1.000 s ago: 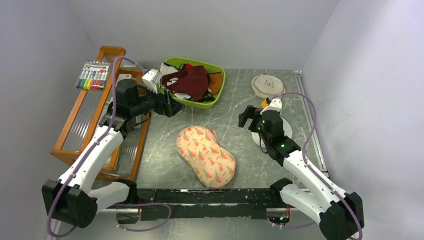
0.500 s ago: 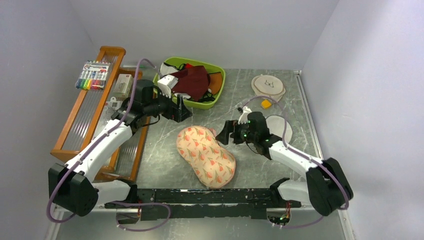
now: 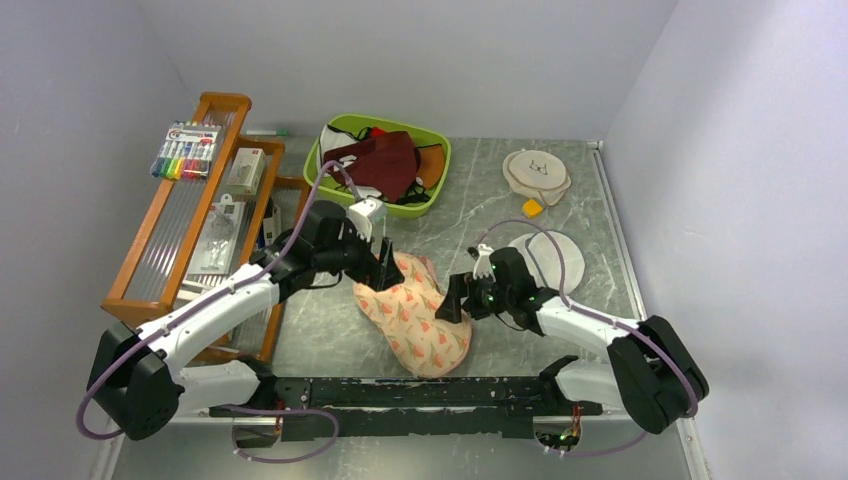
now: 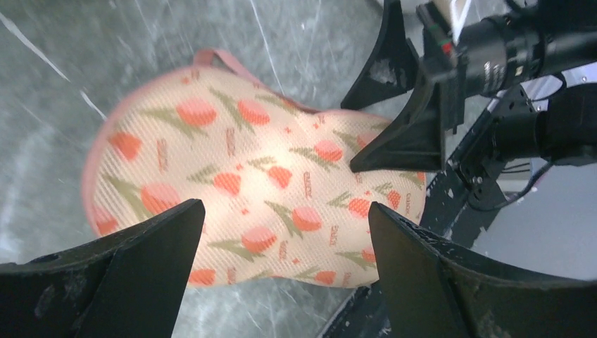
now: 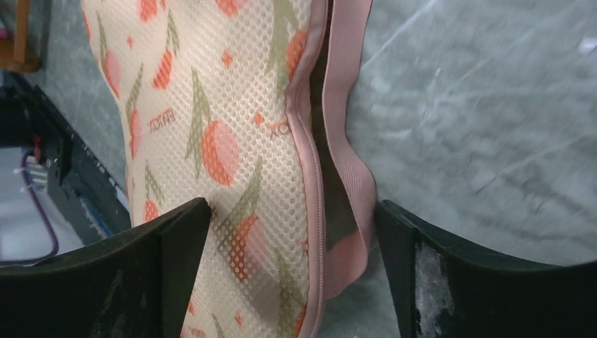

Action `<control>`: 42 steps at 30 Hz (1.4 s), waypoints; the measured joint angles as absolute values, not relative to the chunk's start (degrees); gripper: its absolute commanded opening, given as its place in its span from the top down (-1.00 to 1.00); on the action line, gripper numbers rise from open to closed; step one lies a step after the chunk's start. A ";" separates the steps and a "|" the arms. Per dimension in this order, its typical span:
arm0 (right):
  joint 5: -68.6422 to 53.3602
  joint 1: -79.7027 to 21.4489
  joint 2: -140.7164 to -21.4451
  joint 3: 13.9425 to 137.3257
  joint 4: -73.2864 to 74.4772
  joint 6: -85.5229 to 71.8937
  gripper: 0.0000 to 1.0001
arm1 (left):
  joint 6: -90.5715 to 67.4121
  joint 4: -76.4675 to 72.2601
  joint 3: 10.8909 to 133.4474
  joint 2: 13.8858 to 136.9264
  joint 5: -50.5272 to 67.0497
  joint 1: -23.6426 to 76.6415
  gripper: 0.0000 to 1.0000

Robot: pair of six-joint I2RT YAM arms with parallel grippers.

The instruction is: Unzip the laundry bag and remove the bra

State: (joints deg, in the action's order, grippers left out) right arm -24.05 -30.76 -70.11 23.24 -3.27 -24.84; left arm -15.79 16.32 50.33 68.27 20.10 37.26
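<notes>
**Q:** Where is the laundry bag?

**A:** The laundry bag point(image 3: 420, 320), a peanut-shaped pouch printed with red-orange tulips and green leaves, lies on the grey marbled table point(image 3: 320, 320). It sits in the lower middle of the overhead view, slanting from upper left to lower right. The left gripper point(image 3: 384, 270) covers its upper left end.

**Q:** How do the grippers stand?

**A:** Both are spread wide and hold nothing. In the left wrist view two black fingers point(image 4: 134, 274) fill the bottom corners with the pouch between them. Whether they touch it I cannot tell. The right gripper point(image 3: 453, 300) is at the pouch's right edge, by its narrow waist. In its own wrist view the fingers frame the pink zip edging point(image 5: 345, 141), which runs from top to bottom just right of centre.

**Q:** Is the zip open?

**A:** I cannot tell. A dark strip shows between two pink bands, but I cannot find the slider, and the pouch's inside is hidden in all three views.

**Q:** What else is there?

**A:** A green tray point(image 3: 404, 211) at top centre holds a maroon garment point(image 3: 385, 160). A wooden rack point(image 3: 224, 102) at the left carries a marker pack point(image 3: 186, 152). A round white mesh bag point(image 3: 550, 250) at the right is partly hidden by the right arm. A small cream disc point(image 3: 537, 172) lies above it.
</notes>
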 measured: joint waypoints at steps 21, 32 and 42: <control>-32.62 -30.22 -80.31 26.87 -18.44 -32.25 0.98 | -23.90 8.45 41.23 60.34 11.53 47.79 -0.98; -32.62 -28.45 -92.88 45.47 -8.78 -24.29 -0.16 | -11.25 7.92 39.64 54.35 1.19 57.39 -0.96; -25.43 -26.46 -75.35 36.58 -0.49 -20.53 -0.76 | -9.43 0.23 36.25 58.33 -1.37 60.29 -0.99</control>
State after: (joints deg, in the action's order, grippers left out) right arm -25.43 -26.46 -75.35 36.58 -0.49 -20.53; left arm -9.43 0.23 36.25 58.33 -1.37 60.29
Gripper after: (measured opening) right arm 0.871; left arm 0.983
